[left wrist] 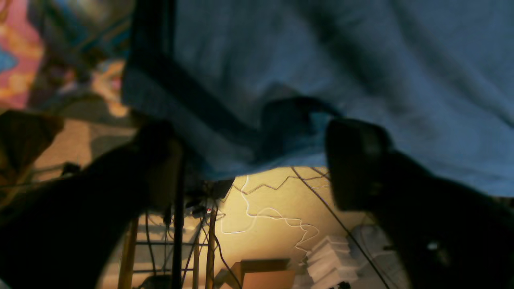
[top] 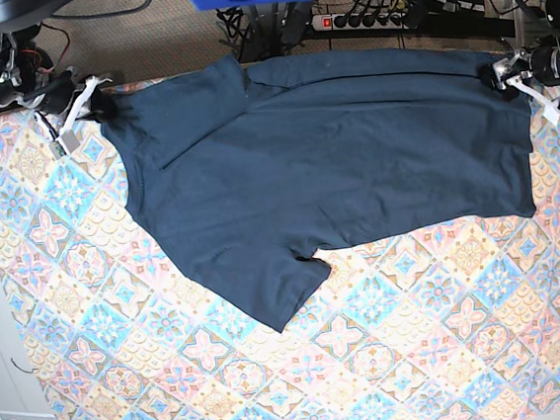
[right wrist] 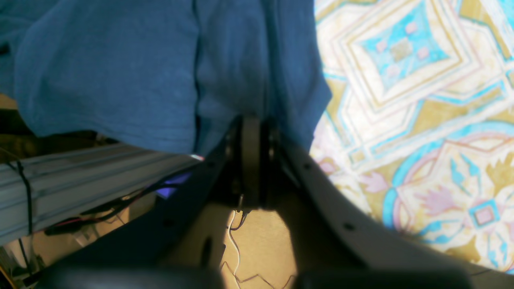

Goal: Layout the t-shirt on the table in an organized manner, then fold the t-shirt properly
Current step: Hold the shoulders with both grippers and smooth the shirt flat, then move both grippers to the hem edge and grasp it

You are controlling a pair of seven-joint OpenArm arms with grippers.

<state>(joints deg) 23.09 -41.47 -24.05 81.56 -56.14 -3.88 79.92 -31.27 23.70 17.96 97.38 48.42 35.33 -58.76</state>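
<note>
Patterned surface (top: 277,389) carried the t-shirt (top: 334,155) spread along its far edge.

At the far corner on the base view's right, the left end effector (left wrist: 257,160) stood with its two fingers (left wrist: 357,160) wide apart, the shirt's hem hanging between them, though blur hid whether it touched either one. At the opposite far corner, the right end effector (right wrist: 251,132) was pinched shut on a fold of the shirt's edge. Pink, blue and cream diamond tiles covered the surface; cables (top: 389,6) and a power strip (top: 361,20) lay on the floor beyond it.
</note>
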